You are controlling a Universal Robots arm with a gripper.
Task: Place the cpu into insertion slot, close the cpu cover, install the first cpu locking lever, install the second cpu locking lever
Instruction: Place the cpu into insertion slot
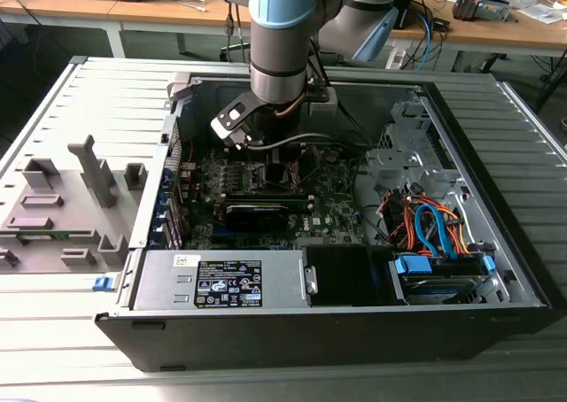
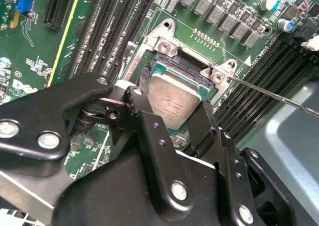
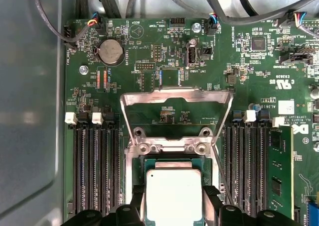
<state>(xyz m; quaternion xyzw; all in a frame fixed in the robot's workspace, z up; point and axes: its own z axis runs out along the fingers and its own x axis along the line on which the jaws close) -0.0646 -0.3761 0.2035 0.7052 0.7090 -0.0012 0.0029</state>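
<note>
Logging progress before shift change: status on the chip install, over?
Fingers shut on chip, both sides. Chip at the socket, seating unclear. Cover open, lever rod off to one side.

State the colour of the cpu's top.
The cpu top is dull silver-grey; clearest in the second wrist view.

Silver-grey cpu [image 3: 173, 193], green motherboard [image 3: 164, 52] (black fingers [image 2: 149, 131])
</note>
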